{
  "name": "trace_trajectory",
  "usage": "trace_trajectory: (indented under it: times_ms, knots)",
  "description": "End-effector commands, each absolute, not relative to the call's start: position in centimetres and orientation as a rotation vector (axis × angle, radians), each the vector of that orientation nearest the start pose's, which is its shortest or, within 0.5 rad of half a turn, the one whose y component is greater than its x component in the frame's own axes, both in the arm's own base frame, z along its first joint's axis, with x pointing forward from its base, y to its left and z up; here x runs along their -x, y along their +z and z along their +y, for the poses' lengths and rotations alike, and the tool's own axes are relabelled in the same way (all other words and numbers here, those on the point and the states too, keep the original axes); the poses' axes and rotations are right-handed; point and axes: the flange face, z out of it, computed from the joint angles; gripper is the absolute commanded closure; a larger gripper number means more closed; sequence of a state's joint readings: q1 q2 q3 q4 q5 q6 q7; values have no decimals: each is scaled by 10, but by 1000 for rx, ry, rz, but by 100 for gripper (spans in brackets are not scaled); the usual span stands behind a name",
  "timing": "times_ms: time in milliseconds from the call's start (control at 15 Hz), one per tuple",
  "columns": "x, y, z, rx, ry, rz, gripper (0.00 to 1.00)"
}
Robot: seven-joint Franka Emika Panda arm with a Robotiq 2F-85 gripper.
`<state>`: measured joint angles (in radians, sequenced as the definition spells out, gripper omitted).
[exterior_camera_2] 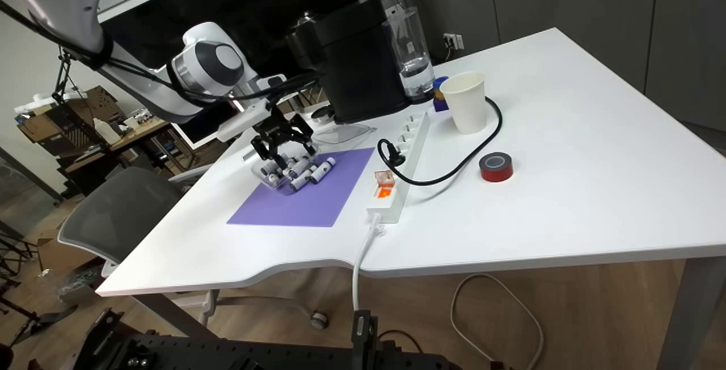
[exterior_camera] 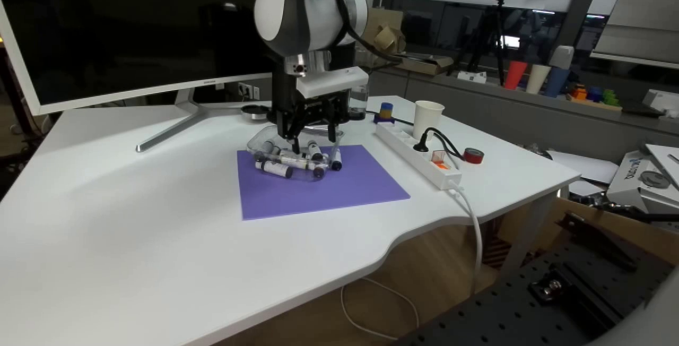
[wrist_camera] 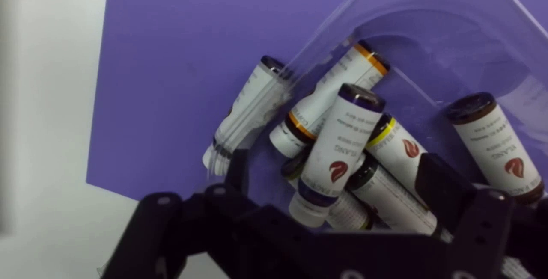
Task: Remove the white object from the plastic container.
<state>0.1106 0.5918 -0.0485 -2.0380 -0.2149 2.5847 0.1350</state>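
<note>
The clear plastic container (exterior_camera: 261,137) sits on a purple mat and holds several small bottles with white labels. It also shows in an exterior view (exterior_camera_2: 258,172) and in the wrist view (wrist_camera: 519,7). I cannot tell which white piece is the white object. A white-labelled bottle with a purple band (wrist_camera: 342,142) lies on top of the pile, between my fingers in the wrist view. My gripper (wrist_camera: 335,170) is open, pointing down over the container, in both exterior views too (exterior_camera: 313,139) (exterior_camera_2: 296,156). Its fingers are apart and nothing is clamped. The lower pile is partly hidden.
A white-labelled bottle (wrist_camera: 248,112) seems to lie outside the container wall on the purple mat (exterior_camera: 323,192). A white power strip (exterior_camera: 414,155), paper cup (exterior_camera: 427,115) and red tape roll (exterior_camera_2: 496,167) stand beside the mat. A tall black box (exterior_camera_2: 360,63) and monitor (exterior_camera: 132,22) stand behind.
</note>
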Motion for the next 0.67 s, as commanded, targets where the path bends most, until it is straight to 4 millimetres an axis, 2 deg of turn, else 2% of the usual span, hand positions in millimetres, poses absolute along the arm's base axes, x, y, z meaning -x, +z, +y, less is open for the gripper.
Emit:
trace_trajectory:
  times_ms: [0,267,333,400,600]
  knots:
    - [-596,136,25,3262,48,-143,0]
    - [-598,130,23,3253,54,-136,0]
    - [-599,129,24,3250,56,-135,25]
    - [-600,128,24,3247,57,-138,26]
    - [-602,129,29,3246,52,-158,47]
